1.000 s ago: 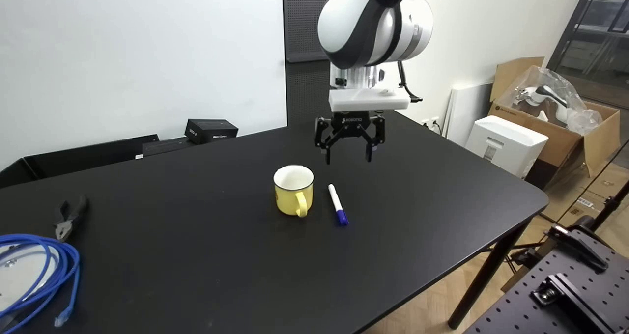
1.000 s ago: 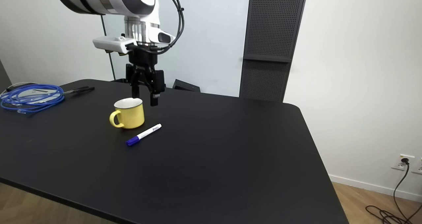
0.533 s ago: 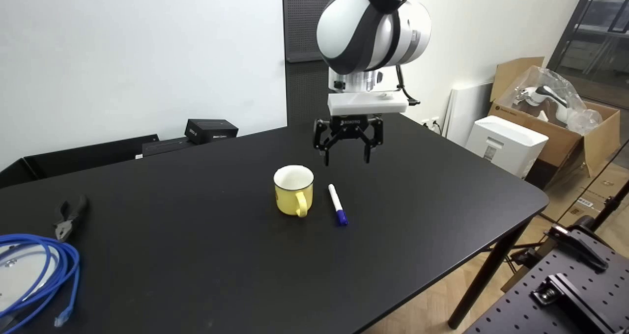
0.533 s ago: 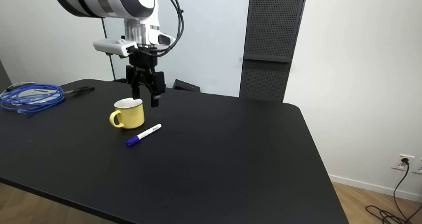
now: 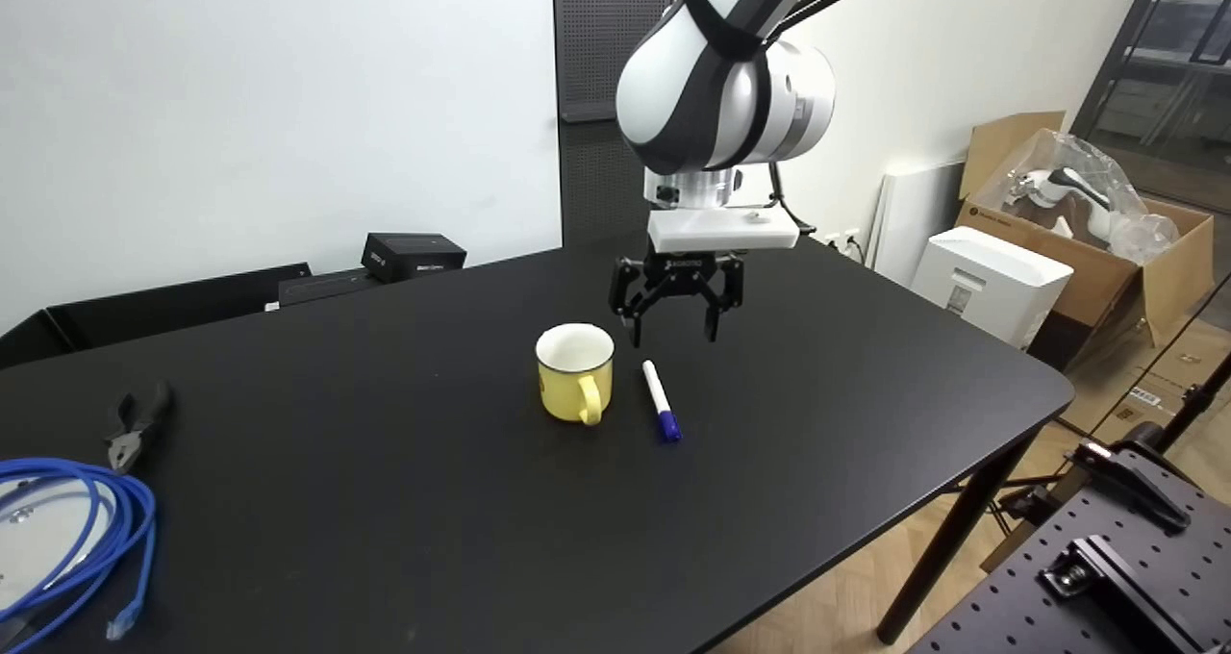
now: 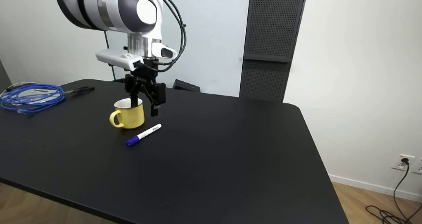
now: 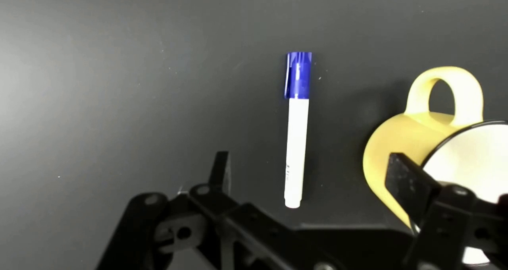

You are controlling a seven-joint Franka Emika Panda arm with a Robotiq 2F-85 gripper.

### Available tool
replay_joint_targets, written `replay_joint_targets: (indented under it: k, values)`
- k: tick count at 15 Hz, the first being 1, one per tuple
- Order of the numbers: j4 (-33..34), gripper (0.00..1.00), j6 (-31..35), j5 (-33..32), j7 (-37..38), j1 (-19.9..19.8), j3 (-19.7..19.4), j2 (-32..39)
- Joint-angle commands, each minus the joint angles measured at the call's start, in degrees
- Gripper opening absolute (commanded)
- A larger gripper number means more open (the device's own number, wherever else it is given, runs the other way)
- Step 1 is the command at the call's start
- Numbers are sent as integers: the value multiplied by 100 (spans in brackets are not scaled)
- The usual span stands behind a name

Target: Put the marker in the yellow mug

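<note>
Below the wide-spread, empty fingers | marker flat on table | near yellow mug

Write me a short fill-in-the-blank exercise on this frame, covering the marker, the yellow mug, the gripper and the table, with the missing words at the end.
1. The marker has a white barrel and a ____ cap.
2. The yellow mug is not tipped over but stands ____.
3. The gripper has its jaws ____, not shut.
4. In both exterior views, the table has a top coloured ____.

Missing words: blue; upright; open; black.
</note>
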Motion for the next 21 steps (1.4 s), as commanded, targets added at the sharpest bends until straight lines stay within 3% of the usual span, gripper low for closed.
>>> replay_joint_targets:
  k: [1,21]
  values:
    - [21,100,86,276,-380,-72,9,120]
    - [52,100,58,248,-399,-62,-137,681]
